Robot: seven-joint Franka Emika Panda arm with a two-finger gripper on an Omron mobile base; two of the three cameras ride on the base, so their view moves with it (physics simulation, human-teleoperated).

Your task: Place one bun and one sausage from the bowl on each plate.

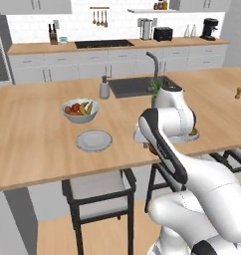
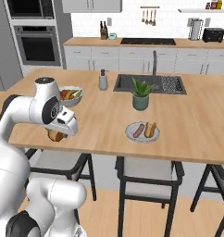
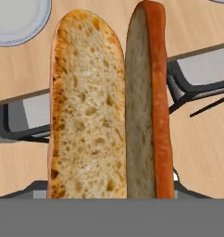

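**Bun aloft, one plate bare**

Left of the pincer [image 2: 57, 134] lies the empty plate [image 1: 94, 140]; the split bun [image 3: 109, 106] is clamped between its part-spread jaws over the counter edge [image 1: 67, 175]. Released early, it could fall floorward. Far right, the served plate [image 2: 142, 132] holds bun and sausage.

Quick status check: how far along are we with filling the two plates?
Done: the filled plate beside the potted plant holds a sausage and a bun. In hand: the gripper is carrying a second bun above the counter's near edge. Left: set that bun on the empty plate in front of the fruit bowl, then bring a sausage to it.
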